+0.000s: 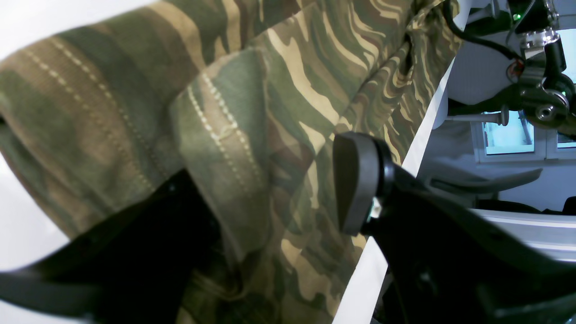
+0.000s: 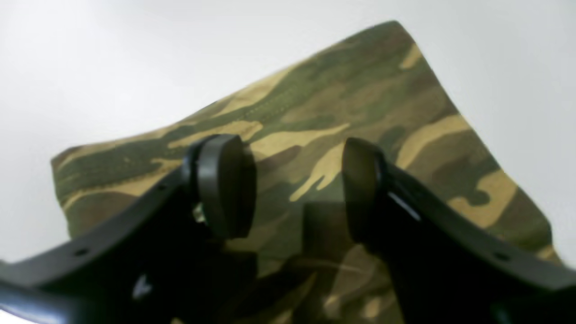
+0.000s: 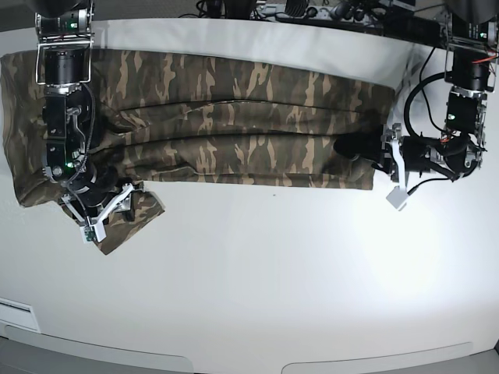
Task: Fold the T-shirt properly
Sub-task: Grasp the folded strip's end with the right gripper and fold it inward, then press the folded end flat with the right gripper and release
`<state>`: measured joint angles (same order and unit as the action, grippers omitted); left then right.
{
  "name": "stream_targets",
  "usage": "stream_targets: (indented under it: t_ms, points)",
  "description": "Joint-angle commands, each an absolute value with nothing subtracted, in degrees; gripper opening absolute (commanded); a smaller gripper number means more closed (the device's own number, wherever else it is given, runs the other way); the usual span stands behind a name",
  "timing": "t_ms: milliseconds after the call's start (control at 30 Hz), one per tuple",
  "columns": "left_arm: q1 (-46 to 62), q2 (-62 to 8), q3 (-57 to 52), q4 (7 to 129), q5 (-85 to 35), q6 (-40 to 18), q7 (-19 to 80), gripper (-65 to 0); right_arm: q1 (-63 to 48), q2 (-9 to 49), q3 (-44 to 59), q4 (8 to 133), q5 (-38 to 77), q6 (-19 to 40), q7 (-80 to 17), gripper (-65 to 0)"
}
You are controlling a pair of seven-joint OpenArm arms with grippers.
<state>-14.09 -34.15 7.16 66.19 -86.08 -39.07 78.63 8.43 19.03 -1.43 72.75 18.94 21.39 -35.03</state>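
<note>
Left wrist: my left gripper (image 1: 270, 198) part open, stitched hem of soft olive-brown-tan camouflage T-shirt (image 1: 279, 90) lying between jaws, not clamped.

Right wrist: right gripper (image 2: 297, 189) parted, empty, over sleeve.

Base: I see shirt stretched crosswise on white table (image 3: 257, 288); each gripper at one end.

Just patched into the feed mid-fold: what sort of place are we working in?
Most likely a robotics lab bench. A plain white table holds only the T-shirt, cables and equipment crowd its far edge, and the left wrist view shows a window beyond the table.
</note>
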Motion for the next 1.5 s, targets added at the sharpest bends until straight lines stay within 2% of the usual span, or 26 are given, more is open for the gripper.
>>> stream_targets:
  t_ms: [0,67,133,433,667,900,1300,1467]
  points:
    - [-14.6,-35.1,7.0,66.7,-85.0,-39.4,80.0,-30.1,7.2,19.0,-2.2,71.8,15.9,22.4,-43.1,-35.0]
    - [-14.6,-35.1,7.0,66.7,-85.0,-39.4,80.0,-30.1,7.2,19.1,-2.2,71.8,13.6,20.8,-42.8,-47.7]
    - [-14.6,-35.1,7.0,66.7,-85.0,-39.4,80.0,-30.1,7.2,19.1,-2.2,71.8,10.9,19.1,-42.7,-64.9]
    - [-14.6,-35.2,7.0,66.7,-85.0,-39.4,80.0,-30.1,8.2,20.7,-2.2,75.7,8.9,16.9,-44.8,-65.0]
    - [-14.9,-35.4,7.0,66.7,-85.0,-39.4,80.0,-30.1,5.8,23.0,-2.1,93.0,8.9,16.5,-53.6,-65.0]
    - [-14.9,-35.4,7.0,66.7,-85.0,-39.4,80.0,-30.1,-3.7,28.5,1.9,107.5,9.4,17.1,-54.3,-65.0]
    - [-14.9,-35.4,7.0,66.7,-85.0,-39.5,80.0,-30.1,-24.0,28.5,21.8,126.1,30.2,24.6,-54.4,-65.0]
    - [-14.9,-35.4,7.0,66.7,-85.0,-39.5,80.0,-30.1,-30.6,28.4,26.1,129.7,34.7,23.9,-55.6,-65.0]
